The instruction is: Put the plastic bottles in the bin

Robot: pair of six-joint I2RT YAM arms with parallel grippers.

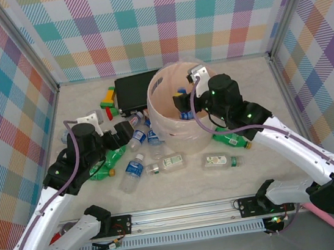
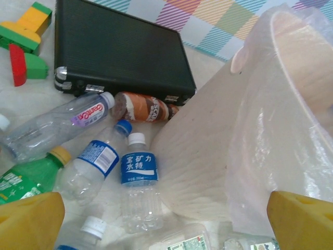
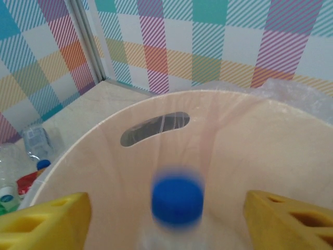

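Observation:
The bin (image 1: pixel 171 133) stands mid-table, pinkish inside (image 3: pixel 260 146), with a clear liner over its whitish wall (image 2: pixel 208 156). My right gripper (image 1: pixel 182 103) hangs over its mouth, open (image 3: pixel 166 219). A blue-capped plastic bottle (image 3: pixel 177 200) shows blurred between the yellow fingers, clear of both. My left gripper (image 1: pixel 125 133) is open (image 2: pixel 165 219) above bottles lying left of the bin: a blue-labelled one (image 2: pixel 138 169), a blue-capped one (image 2: pixel 93 161), a pink-labelled clear one (image 2: pixel 62 122), an orange-brown one (image 2: pixel 145 108) and a green one (image 2: pixel 26 174).
A black box (image 1: pixel 135 91) lies left of the bin, toward the back, with toy blocks (image 1: pixel 109 98) to its left. More bottles lie in front of the bin (image 1: pixel 133 171) (image 1: pixel 172 162) (image 1: pixel 221 161), and a green one (image 1: pixel 230 138) under the right arm. Plaid walls enclose the table.

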